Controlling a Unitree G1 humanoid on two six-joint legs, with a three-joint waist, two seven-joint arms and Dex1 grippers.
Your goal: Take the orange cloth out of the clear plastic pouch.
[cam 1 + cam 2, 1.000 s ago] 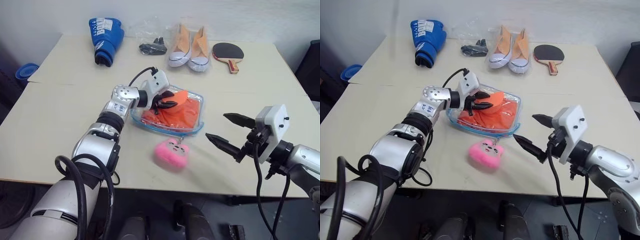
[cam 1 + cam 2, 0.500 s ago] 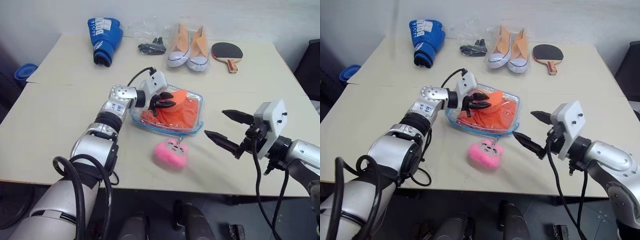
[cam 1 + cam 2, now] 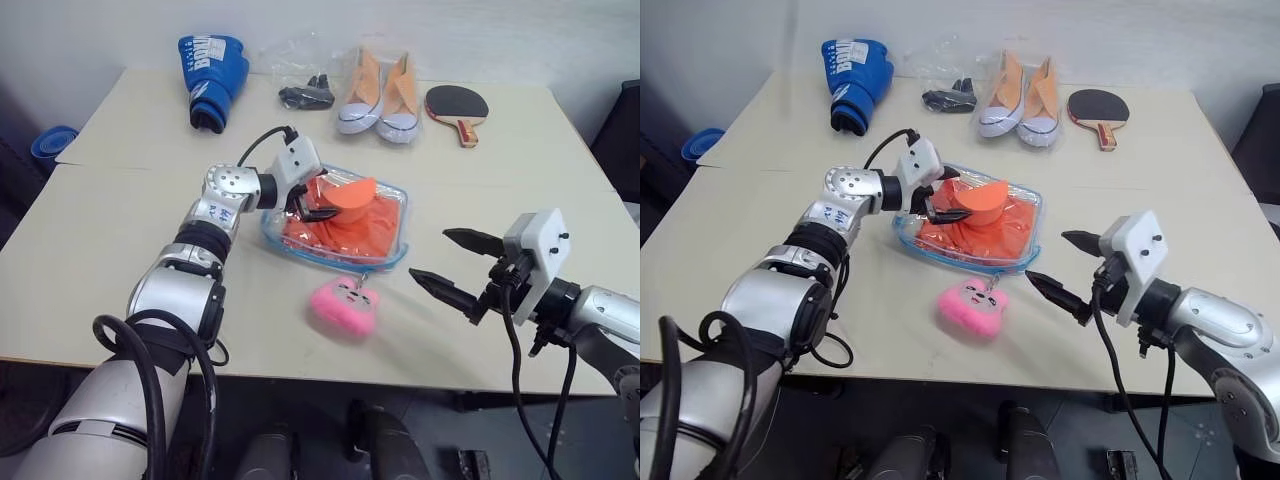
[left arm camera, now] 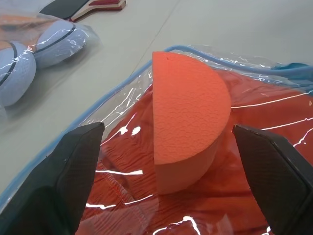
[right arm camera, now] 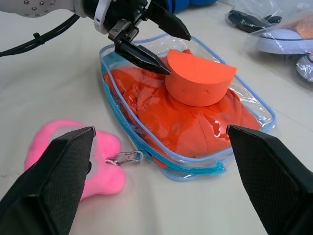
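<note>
while its fingers stand wide apart, the left end effector (image 3: 318,198) is at the half-round wedge (image 3: 350,192) on the clear plastic pouch (image 3: 390,248). the orange cloth (image 3: 340,232) lies inside this pouch on the bench (image 3: 120,230). the right end effector (image 3: 452,265) is also wide, well apart from the pouch.

Lab-like room: bare table (image 3: 120,230), plain wall (image 3: 90,30)

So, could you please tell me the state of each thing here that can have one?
Pouch: flat on the table, cloth inside.
Cloth: crumpled, in the pouch.
Foam wedge: resting on the pouch.
Left gripper: open, beside the wedge.
Right gripper: open, empty.
</note>
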